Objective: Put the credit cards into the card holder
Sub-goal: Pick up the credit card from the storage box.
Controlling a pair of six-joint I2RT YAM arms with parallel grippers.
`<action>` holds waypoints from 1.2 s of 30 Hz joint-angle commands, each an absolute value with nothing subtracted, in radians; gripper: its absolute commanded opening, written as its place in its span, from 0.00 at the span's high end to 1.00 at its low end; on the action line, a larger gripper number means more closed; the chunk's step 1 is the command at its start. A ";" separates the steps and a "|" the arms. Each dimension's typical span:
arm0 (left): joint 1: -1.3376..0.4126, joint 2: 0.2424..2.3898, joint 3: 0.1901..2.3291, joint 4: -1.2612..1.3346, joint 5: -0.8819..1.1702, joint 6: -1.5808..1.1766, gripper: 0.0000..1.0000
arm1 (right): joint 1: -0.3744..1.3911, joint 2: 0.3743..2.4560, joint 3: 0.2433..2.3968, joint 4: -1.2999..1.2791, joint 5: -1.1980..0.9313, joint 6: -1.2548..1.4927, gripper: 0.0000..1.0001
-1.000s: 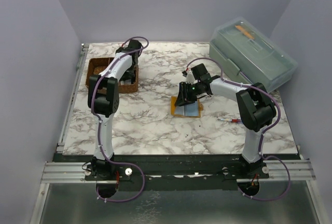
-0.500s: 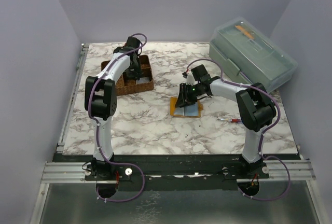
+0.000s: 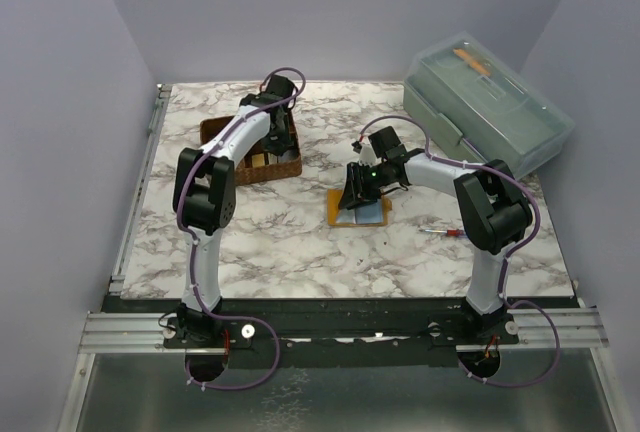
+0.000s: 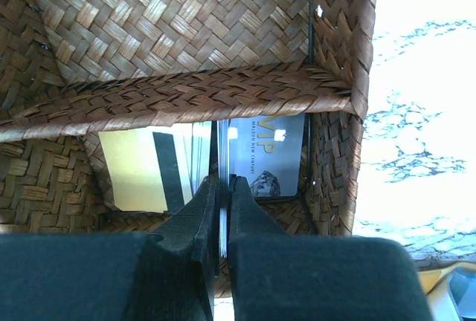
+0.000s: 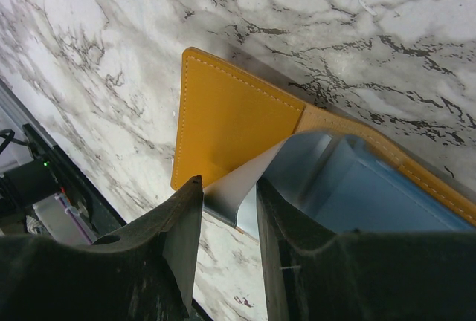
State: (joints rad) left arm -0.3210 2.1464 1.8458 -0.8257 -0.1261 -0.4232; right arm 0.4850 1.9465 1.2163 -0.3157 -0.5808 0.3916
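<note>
- Weave of flat brown strips making up the basket [image 4: 149, 24], sitting left of centre on the marble-patterned table [image 3: 300, 252], split by woven dividers into compartments. The left arm is covering much of it in the top view.
- Black jaws of the left gripper [image 4: 223, 184] reaching into a corner compartment and pinching tight on a thin pale card [image 4: 221, 221] standing on edge, only that edge showing.
- Leaning together in that same compartment, several credit cards [image 4: 195, 159]: a yellowish one with a black stripe [image 4: 134, 169], pale ones stacked edge-on, and a dark glossy one [image 4: 268, 154] lettered "VIP", its smaller print blurring out.
- Lying open and flat right of centre, well apart from the basket: the card holder [image 5: 230, 113], smooth orange-tan leather with stitched edges.
- Standing over it, the right gripper [image 5: 227, 187], jaws partway apart, straddling a lifted, see-through plastic sleeve of the card [image 5: 357, 187] holder. Not clearly gripping it, the sleeve's far side running under one finger.
- Sitting at the far right corner, a clear lidded plastic box [image 3: 490, 102], something orange blurring inside.
</note>
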 commanded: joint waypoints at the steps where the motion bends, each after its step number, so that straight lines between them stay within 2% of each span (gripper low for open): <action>1: -0.321 2.112 1.865 -0.864 -0.192 -0.438 1.00 | 0.494 1.943 1.206 -0.321 -0.573 0.384 0.62; 10: -0.320 2.065 1.948 -0.914 -0.120 -0.430 1.00 | 0.494 1.941 1.202 -0.318 -0.572 0.389 0.62; 19: -0.297 2.122 2.043 -0.991 -0.087 -0.400 1.00 | 0.494 1.935 1.204 -0.323 -0.566 0.387 0.62; 30: -0.294 2.182 2.029 -0.937 -0.081 -0.363 1.00 | 0.494 1.938 1.222 -0.329 -0.561 0.388 0.62; 36: -0.257 2.130 1.973 -0.886 -0.037 -0.344 1.00 | 0.494 1.910 1.290 -0.356 -0.500 0.389 0.61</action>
State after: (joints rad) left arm -0.2947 2.1731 1.9953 -0.9394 -0.0814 -0.3691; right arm 0.4854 1.9465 1.2240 -0.3302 -0.5655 0.3920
